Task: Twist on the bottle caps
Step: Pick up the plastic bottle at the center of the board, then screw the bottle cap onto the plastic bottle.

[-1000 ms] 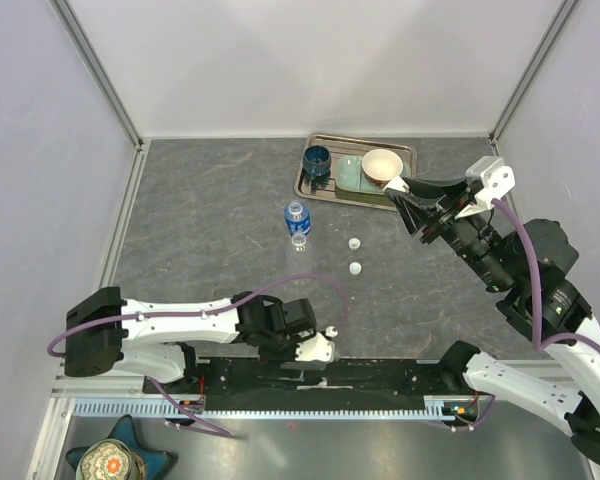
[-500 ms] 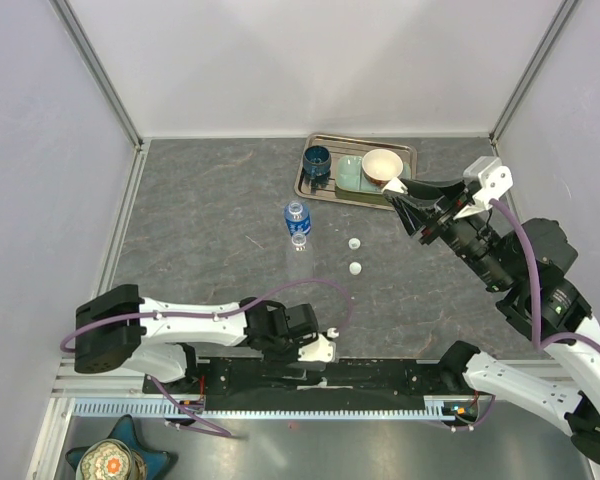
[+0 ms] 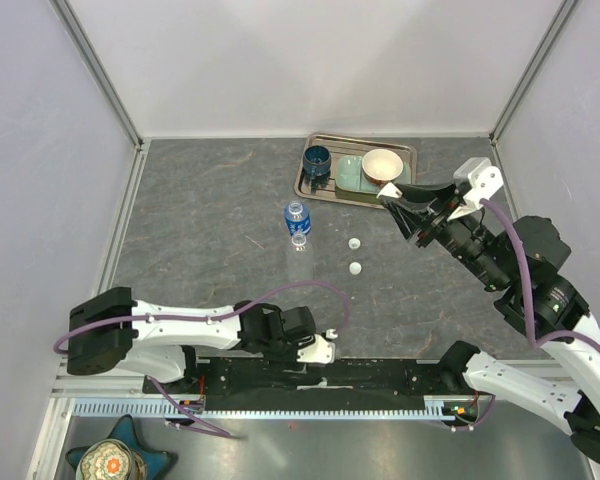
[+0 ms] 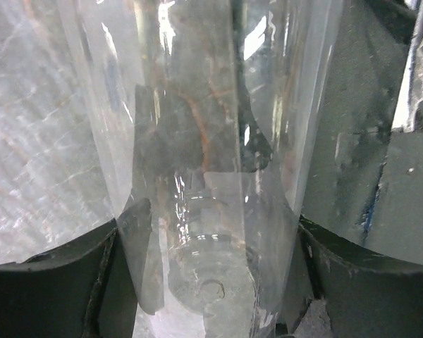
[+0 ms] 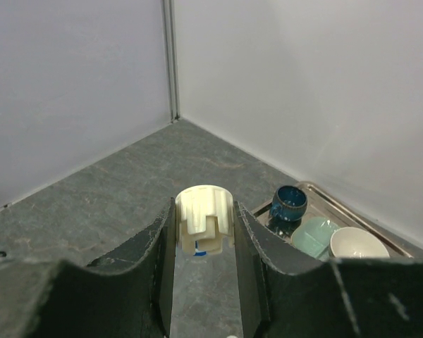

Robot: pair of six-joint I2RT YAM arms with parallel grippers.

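Got a cream bottle cap (image 5: 204, 218) pinched tight at the fingertips of the right gripper (image 3: 388, 193), up in the air just in front of the tray (image 3: 408, 152). Sitting with its axis up-down in the wrist view, can't see the open end. Down by the arm bases, seeing a clear bottle (image 4: 211, 141) lying between the fingers of the left gripper (image 3: 323, 346), long axis running straight out along them. It's actually squeezed, not just framed. Also spotting two loose caps (image 3: 354, 243) on the table (image 3: 210, 230), plus a blue-label bottle (image 3: 297, 214) standing upright
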